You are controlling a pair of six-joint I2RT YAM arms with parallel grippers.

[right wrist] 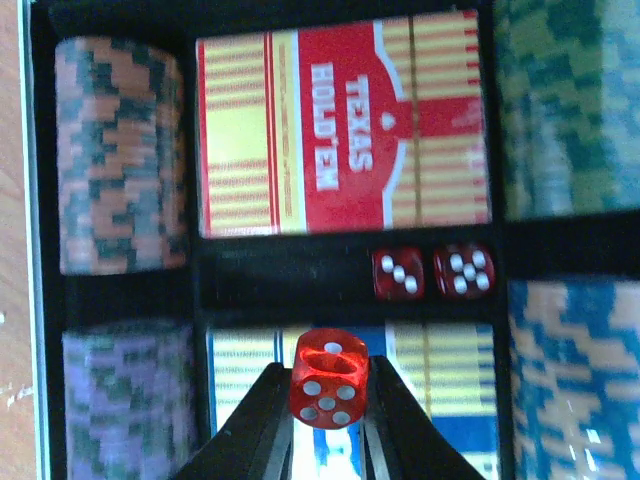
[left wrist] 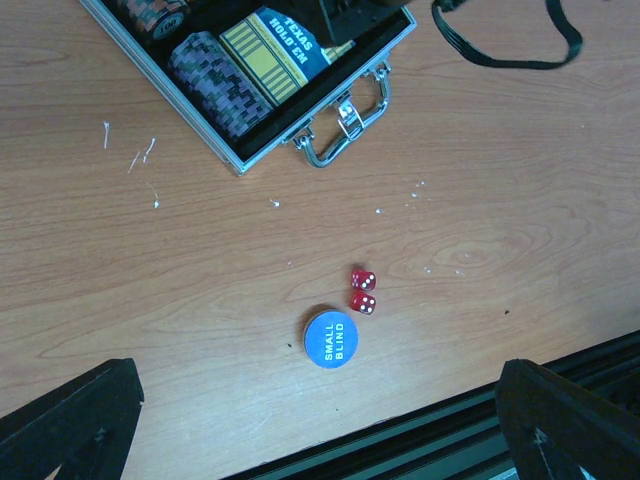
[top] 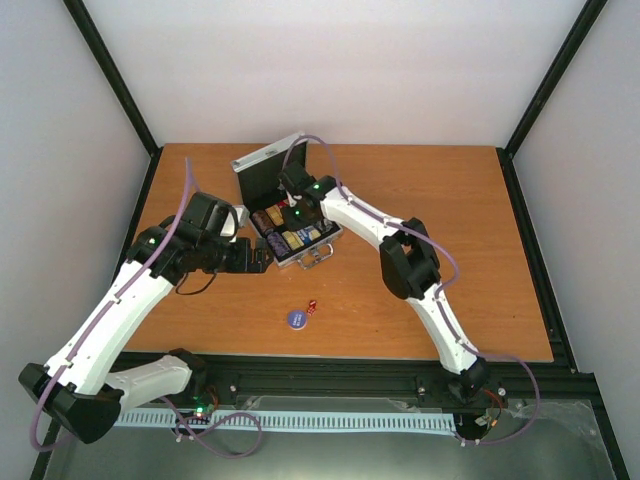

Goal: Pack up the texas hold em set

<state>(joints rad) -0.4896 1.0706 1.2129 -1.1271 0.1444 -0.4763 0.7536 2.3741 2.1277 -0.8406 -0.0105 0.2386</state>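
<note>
I see wooden table (top: 440, 200): open silver case (top: 262, 168) toward the back; blue disc (left wrist: 330, 339) near front, two red dice (left wrist: 363, 290) just beside it.

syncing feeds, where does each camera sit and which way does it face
top external: above, behind the arms, facing down at table; both show
left wrist: wrist-mounted, faces down at blue disc; left gripper frames it
right wrist: wrist-mounted, faces down into case; right gripper pinches red die
shared: blue disc in top and left wrist
</note>
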